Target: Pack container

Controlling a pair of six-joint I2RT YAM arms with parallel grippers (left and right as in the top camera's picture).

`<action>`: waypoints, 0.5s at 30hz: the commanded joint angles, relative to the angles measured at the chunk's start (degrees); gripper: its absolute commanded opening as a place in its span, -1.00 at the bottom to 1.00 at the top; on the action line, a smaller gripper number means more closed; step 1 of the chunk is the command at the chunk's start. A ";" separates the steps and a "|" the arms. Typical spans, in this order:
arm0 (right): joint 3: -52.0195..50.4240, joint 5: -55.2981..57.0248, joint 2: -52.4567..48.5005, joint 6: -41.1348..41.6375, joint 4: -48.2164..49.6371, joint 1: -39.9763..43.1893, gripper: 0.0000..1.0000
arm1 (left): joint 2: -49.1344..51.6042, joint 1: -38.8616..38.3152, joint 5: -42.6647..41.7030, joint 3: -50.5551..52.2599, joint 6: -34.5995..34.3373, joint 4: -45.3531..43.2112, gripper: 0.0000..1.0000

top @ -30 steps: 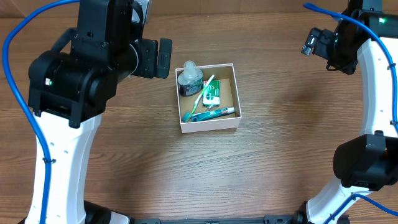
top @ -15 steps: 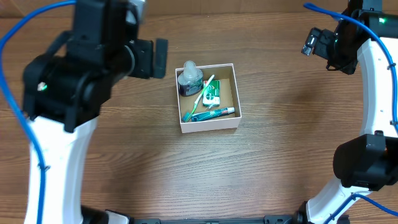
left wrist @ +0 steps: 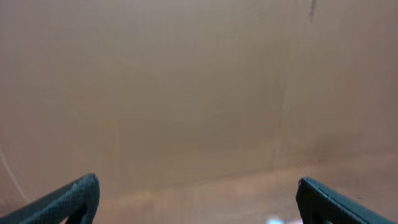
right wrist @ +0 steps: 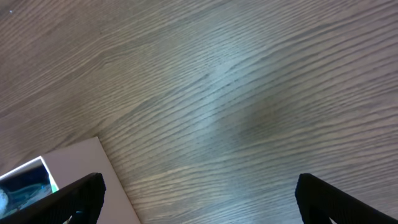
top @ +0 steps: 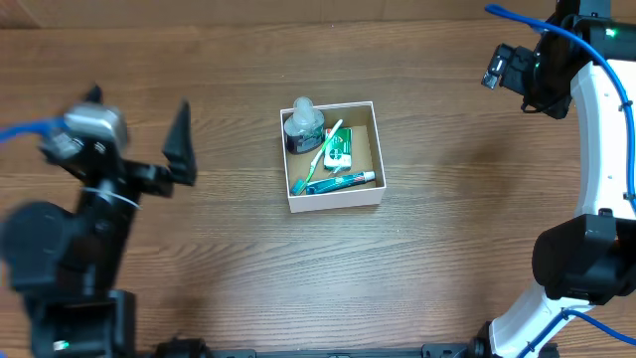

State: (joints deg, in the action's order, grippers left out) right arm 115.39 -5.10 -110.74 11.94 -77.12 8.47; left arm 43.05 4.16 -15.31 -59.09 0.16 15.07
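Note:
The container point(top: 336, 198), a small square white box with a brown inside, sits at the table's middle. It holds a clear bottle point(top: 302, 125), a white and green toothbrush point(top: 324, 149), a green box point(top: 342, 147) and a toothpaste tube point(top: 342, 180). My left gripper point(top: 139, 124) is open and empty, far left of the box; the left wrist view point(left wrist: 199, 186) shows mostly a blurred beige surface. My right gripper point(top: 502, 68) is open and empty at the far right, high above the table. In the right wrist view point(right wrist: 199, 186) the container's corner point(right wrist: 68, 168) lies at the lower left.
Brown wood-grain table point(top: 437, 239) all around the box. The left arm's body point(top: 60, 249) fills the lower left corner. The right arm's base point(top: 581, 264) stands at the lower right.
My left arm has swung away from beside the box down to the left edge, blurred with motion. The right arm and the box with its contents have not moved.

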 commanded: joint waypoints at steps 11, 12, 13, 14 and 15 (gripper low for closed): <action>0.87 0.35 1.33 -0.15 0.28 -0.24 1.00 | -37.70 0.28 -2.54 50.47 -2.43 -28.85 1.00; 0.87 0.35 1.33 -0.15 0.28 -0.24 1.00 | -39.08 0.28 -2.54 52.11 -2.99 -28.85 1.00; 0.85 0.35 1.33 -0.15 0.28 -0.24 1.00 | -39.98 0.28 -2.54 53.37 -3.26 -28.83 1.00; 0.85 0.35 1.33 -0.15 0.28 -0.24 1.00 | -41.29 0.28 -2.54 55.28 -3.65 -28.81 1.00; 0.85 0.35 1.33 -0.15 0.28 -0.24 1.00 | -42.36 0.28 -2.54 56.72 -3.65 -28.59 1.00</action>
State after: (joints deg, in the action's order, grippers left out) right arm 115.39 -5.13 -110.74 11.97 -77.17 8.47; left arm 3.90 4.16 -17.43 -6.28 -1.78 -13.41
